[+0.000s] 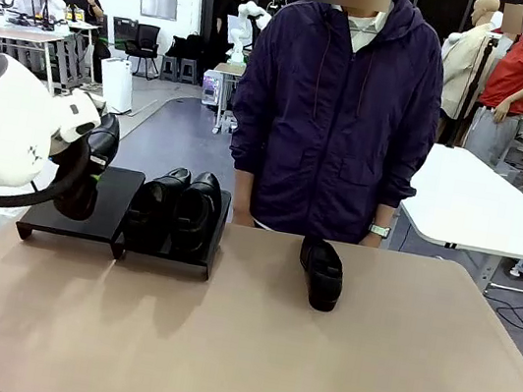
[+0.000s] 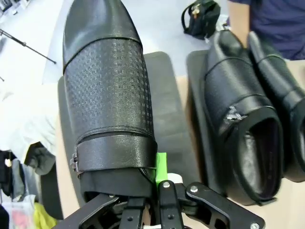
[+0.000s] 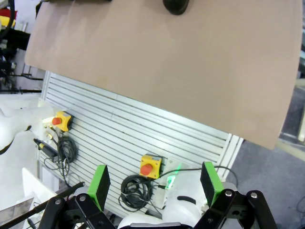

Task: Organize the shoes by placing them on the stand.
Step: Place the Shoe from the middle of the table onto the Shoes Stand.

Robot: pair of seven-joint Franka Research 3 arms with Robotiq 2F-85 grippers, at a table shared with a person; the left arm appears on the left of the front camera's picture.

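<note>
Table: beige, shared, with a person standing at the far edge. The stand sits far-left on it, two black platforms side by side.

Findings:
- R platform is full. It holds two shoes side by side, heels toward the robot.
- L gripper is clamped on the third shoe at the heel collar, with one green pad showing at the rim. The shoe hangs over the L platform, toe pointing away. Can't tell whether the sole is touching yet.
- The fourth shoe lies on bare table near the middle, just in front of the person and well apart from the stand.
- R gripper has its jaws wide open and empty, and is held back off the table's near side.

Step in hand, in my judgement, is setting down shoe no. 3. Recommendations:
- Keep it parallel to the seated pair and level front to back.
- Hold it to the outer half of the L platform, since you need the inner half for no. 4.
- In the wrist view the toe reads past the far edge. That may be perspective, but check it before lowering.
- Don't release until the sole is fully down. Then open and back out along the heel so the pad doesn't snag the collar and tip the shoe.
</note>
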